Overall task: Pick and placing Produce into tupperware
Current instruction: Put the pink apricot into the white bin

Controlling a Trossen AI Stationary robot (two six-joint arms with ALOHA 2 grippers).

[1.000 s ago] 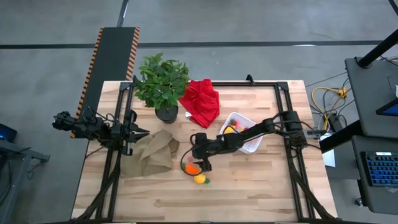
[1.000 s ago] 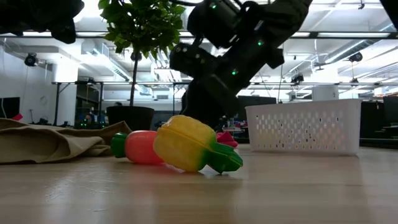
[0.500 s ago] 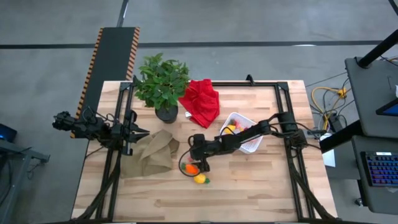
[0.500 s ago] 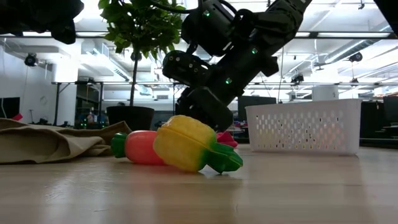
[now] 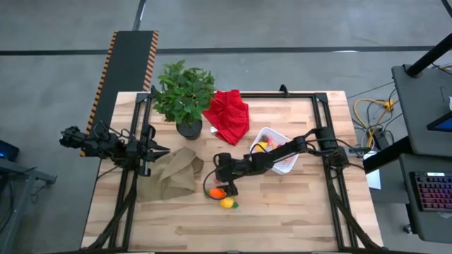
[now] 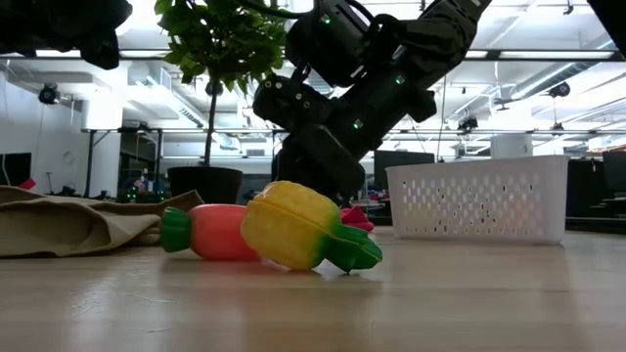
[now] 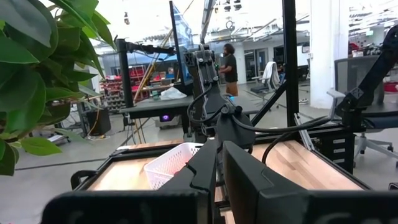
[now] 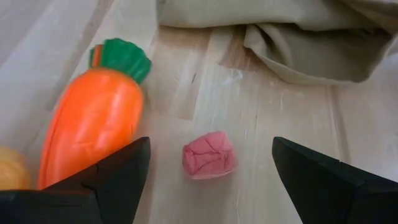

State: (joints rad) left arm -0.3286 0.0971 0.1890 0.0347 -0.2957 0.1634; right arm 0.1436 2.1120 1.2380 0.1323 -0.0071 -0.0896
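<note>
My right gripper [image 8: 211,149] is open, low over the table's middle [image 5: 226,182]. A small pink piece [image 8: 209,154] lies on the wood between its fingers, untouched. An orange carrot with a green top [image 8: 93,124] lies beside one finger. A yellow toy with a green tip [image 6: 293,225] lies nearer the front [image 5: 227,203]. The white tupperware [image 5: 281,161] stands to the right with a yellow and some red pieces inside. My left gripper [image 5: 164,149] waits shut at the table's left, above the tan cloth. My right gripper has one finger [image 8: 118,180] against the carrot's side [image 8: 74,162], near its thick lower part. The fingers come down slanting from the table's right. The carrot lies flat on the wood. I cannot tell more of the touch, since the finger covers it.
A tan cloth [image 5: 171,173] lies crumpled just left of the produce. A potted plant [image 5: 185,95] and a red cloth [image 5: 228,115] stand at the far side. Bare wood lies along the near edge. A person [image 7: 230,65] stands in the room beyond the table.
My right gripper has barely moved and is still low over the produce. The carrot has slid and turned on the wood, its green top moving away from the yellow toy toward the tan cloth. The yellow toy has stayed.
</note>
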